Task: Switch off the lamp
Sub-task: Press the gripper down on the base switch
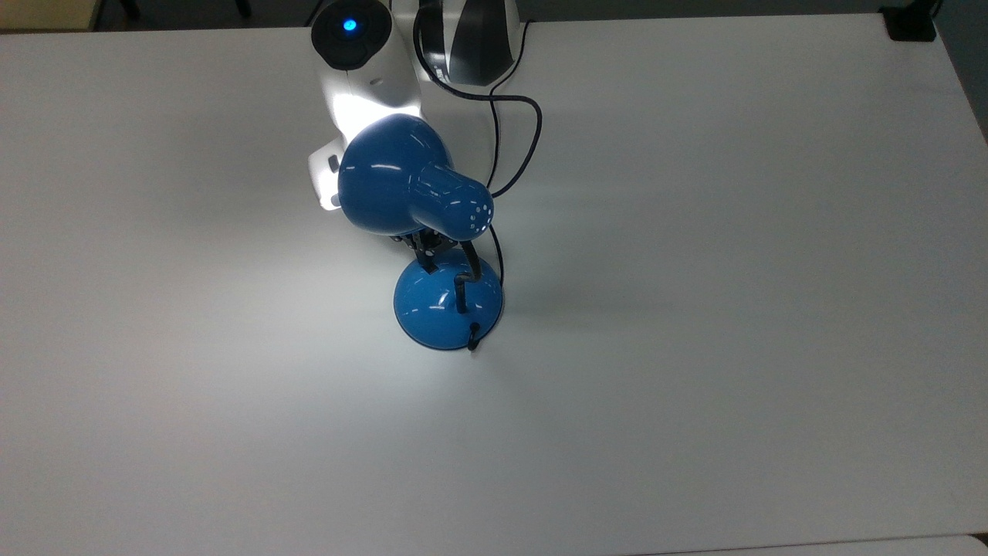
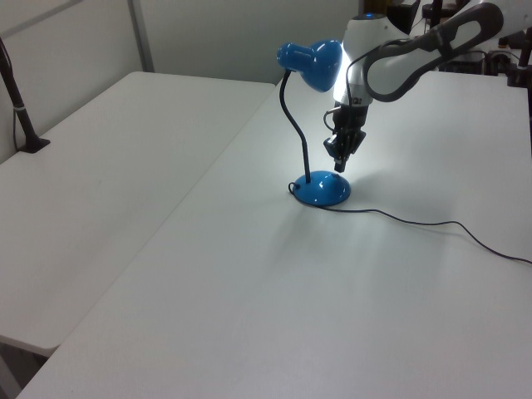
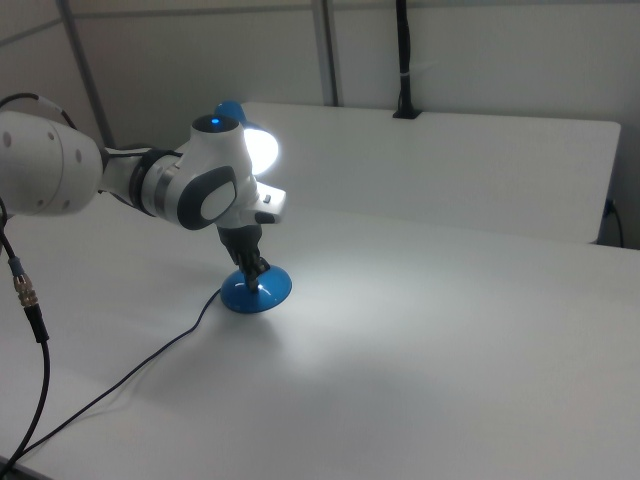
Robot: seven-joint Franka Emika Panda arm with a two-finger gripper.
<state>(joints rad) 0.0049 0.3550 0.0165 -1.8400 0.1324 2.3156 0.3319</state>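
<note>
Gripper [image 2: 339, 165] pointing down, tip above lit lamp [image 1: 448, 303] base

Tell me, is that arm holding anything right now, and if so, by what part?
Nothing is held. The tool points down at the lamp's blue base, still above the top of it, with no object between its tips. The lamp is lit.
</note>
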